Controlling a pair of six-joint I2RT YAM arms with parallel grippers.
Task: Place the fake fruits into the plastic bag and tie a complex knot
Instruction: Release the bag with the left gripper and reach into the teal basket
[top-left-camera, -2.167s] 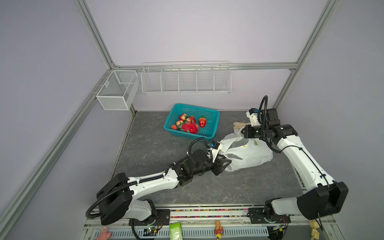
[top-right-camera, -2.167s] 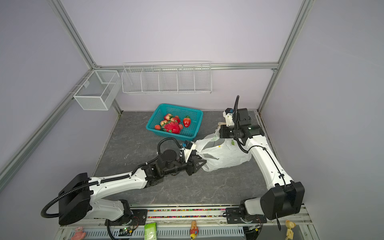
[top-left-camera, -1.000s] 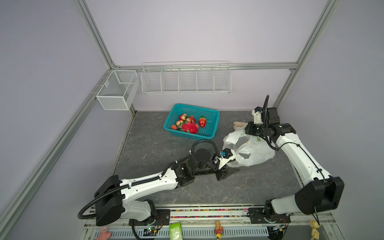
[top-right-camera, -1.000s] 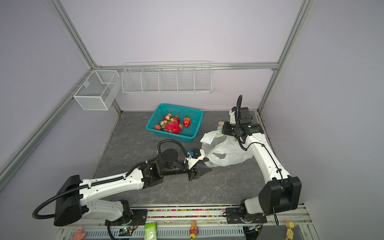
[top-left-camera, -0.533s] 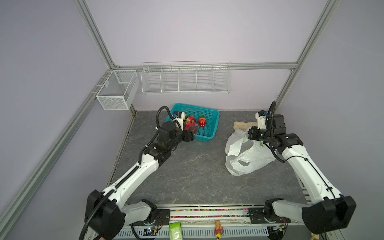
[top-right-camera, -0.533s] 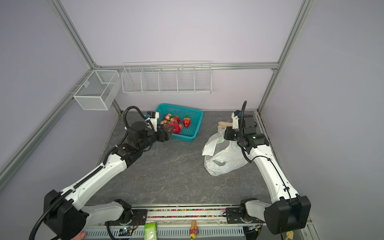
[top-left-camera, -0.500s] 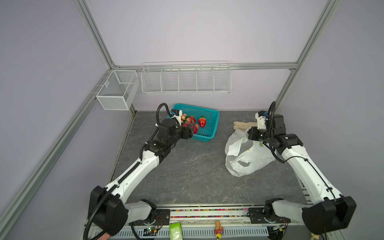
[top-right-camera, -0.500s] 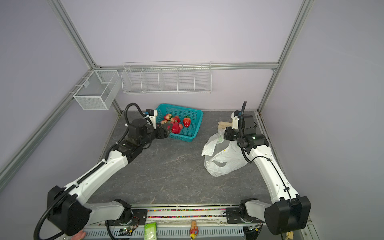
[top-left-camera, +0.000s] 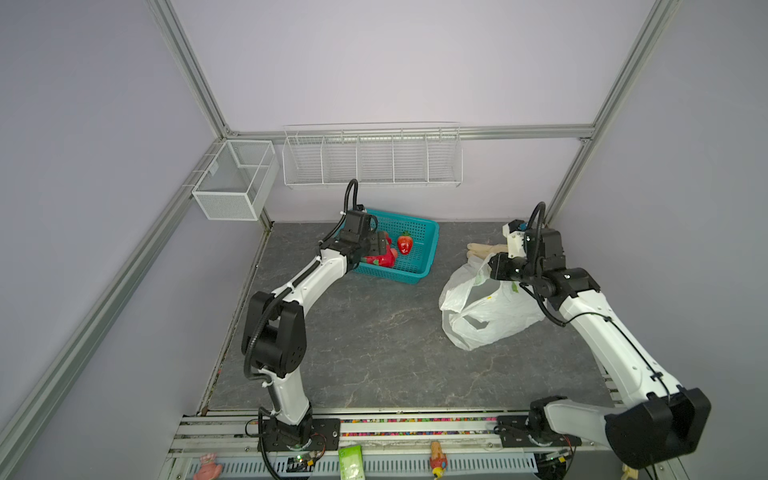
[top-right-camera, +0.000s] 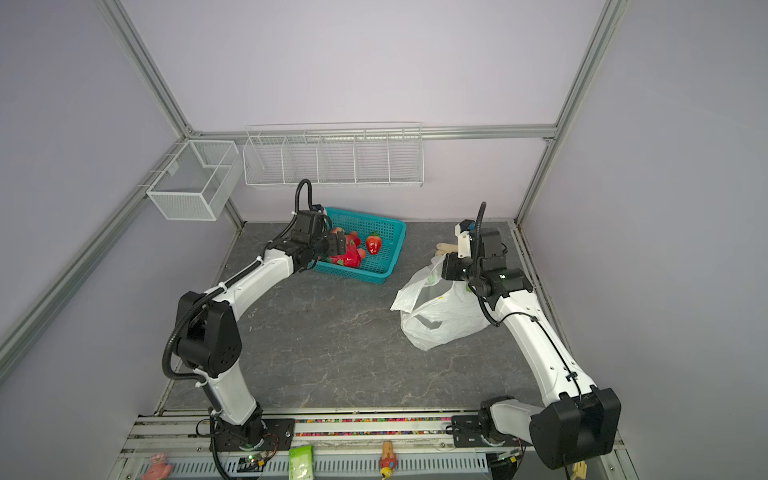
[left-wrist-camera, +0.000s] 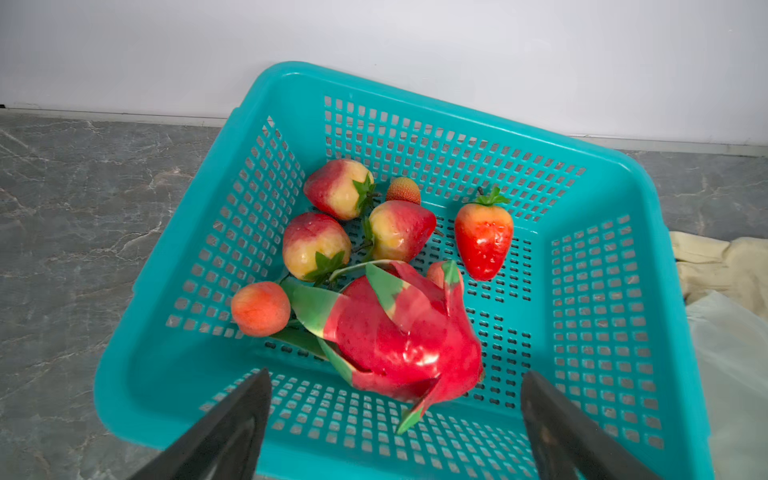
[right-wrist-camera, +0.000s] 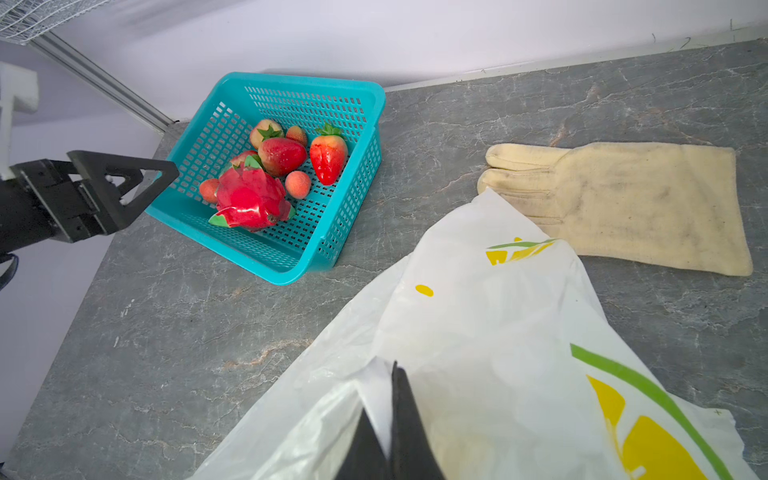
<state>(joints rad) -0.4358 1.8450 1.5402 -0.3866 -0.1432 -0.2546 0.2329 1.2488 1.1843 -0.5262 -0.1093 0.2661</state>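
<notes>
While the left gripper (left-wrist-camera: 395, 375) hovers at the near rim of the teal basket (left-wrist-camera: 419, 96), jaws spread wide, the right gripper (right-wrist-camera: 392, 376) pinches an edge of the plastic bag (right-wrist-camera: 490, 316) above the grey marbled tabletop (top-left-camera: 374, 340). The fake fruits (left-wrist-camera: 401, 232) lie in the basket, which sits near the back wall (top-left-camera: 374, 83). Open tabletop separates it from the bag, which lies beside a beige glove (right-wrist-camera: 623, 199).

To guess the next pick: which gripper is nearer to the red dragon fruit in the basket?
Left. The left gripper is open over the basket, beside the dragon fruit; the right gripper, shut on the plastic bag, is far across the table.
</notes>
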